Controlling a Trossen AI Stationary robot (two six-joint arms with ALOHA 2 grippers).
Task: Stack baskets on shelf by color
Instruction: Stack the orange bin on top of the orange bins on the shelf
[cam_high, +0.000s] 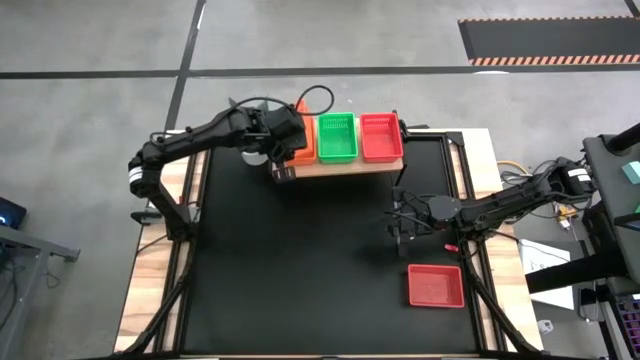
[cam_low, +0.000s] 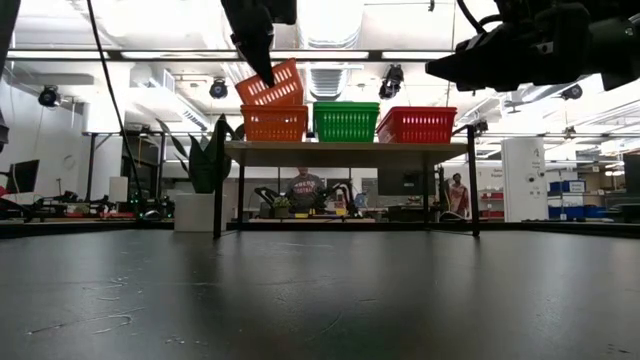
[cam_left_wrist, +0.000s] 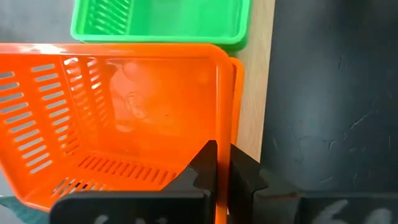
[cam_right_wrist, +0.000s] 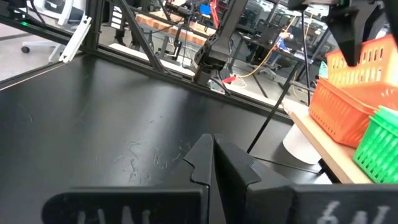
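Note:
The light-wood shelf (cam_high: 340, 167) stands at the table's far edge. It bears an orange basket (cam_low: 274, 123) at its left end, a green basket (cam_high: 337, 137) in the middle and a red basket (cam_high: 381, 136) at its right end. My left gripper (cam_left_wrist: 222, 163) is shut on a second orange basket (cam_low: 272, 86), tilted just above the first. Another red basket (cam_high: 435, 285) lies flat on the table at the near right. My right gripper (cam_right_wrist: 213, 157) hovers shut and empty over the table's right half (cam_high: 400, 225). My left gripper pinches the held orange basket's near wall (cam_left_wrist: 217, 134), one finger inside the basket and one outside. The fingers slant down from above and from the table's left. The basket hangs tilted over the orange basket on the shelf (cam_left_wrist: 237, 93); whether the two touch I cannot tell.
The shelf stands on thin black legs (cam_low: 218, 195) with open space under it. Bare black tabletop (cam_high: 300, 260) spreads between the shelf and the near edge. People and workshop furniture show far behind the table in the low view.

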